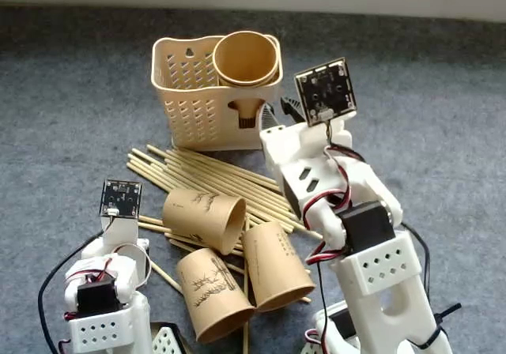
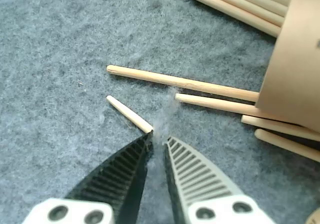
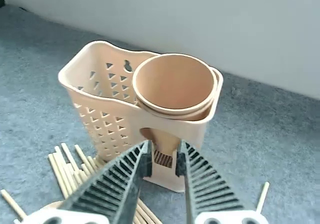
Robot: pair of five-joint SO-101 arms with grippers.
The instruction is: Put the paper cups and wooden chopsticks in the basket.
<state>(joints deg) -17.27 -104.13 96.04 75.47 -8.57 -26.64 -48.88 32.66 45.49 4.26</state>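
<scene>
Since the left gripper hangs low over the grey carpet with its fingers parted by only a narrow slot and nothing visibly clamped, the relation that counts is how the nearest wooden chopstick lies to it. That stick passes right at the tip of the dark finger, touching it or just beside it. Its long axis slants across the fingertips. I judge the jaws must widen and come over the stick across its length before any grip can hold.

Two more chopsticks lie just beyond it, running under a fallen paper cup.

Farther off, the right gripper is raised in front of the basket, its fingers slightly apart and empty. Stacked cups already stand in the basket's end compartment. The left arm is plainly the nearer one to the loose sticks.
</scene>
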